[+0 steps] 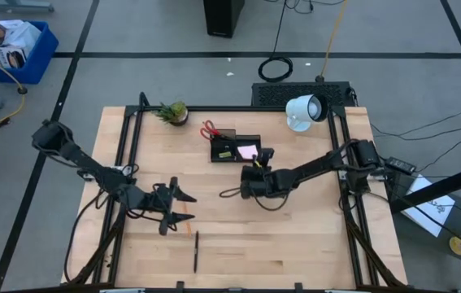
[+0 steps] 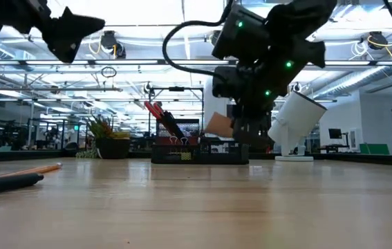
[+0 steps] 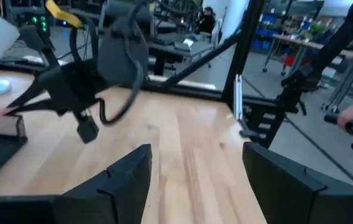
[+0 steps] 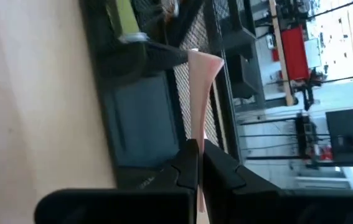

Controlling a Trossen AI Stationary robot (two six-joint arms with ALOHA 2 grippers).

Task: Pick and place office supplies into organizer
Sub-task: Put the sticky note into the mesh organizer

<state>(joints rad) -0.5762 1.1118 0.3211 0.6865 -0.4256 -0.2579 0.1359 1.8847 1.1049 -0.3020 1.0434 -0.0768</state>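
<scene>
Organizer inspection: right pincer clamped on pink sticky-note pad at the organizer; left pincer apart over bare worktop.

Small black mesh desk organizer [image 1: 235, 147] stands at the far middle of the light wooden worktop [image 1: 311, 236], with red-handled scissors [image 1: 209, 129] upright in its taller cup section. The right pincer [image 4: 196, 163] is shut tight on the thin edge of a pink sticky-note pad [image 4: 202, 81], held at the organizer's lower tray end; whether the pad touches the tray cannot be told. The left pincer [image 1: 177, 208] hovers near the worktop's front left, fingers [image 3: 125, 177] wide apart, holding nothing. An orange pencil [image 1: 183, 218] lies just beside it, a black pen [image 1: 196, 251] nearer the front edge. A small potted green plant [image 1: 173, 112] and a white round lamp-like device [image 1: 304, 110] stand along the far edge.
</scene>
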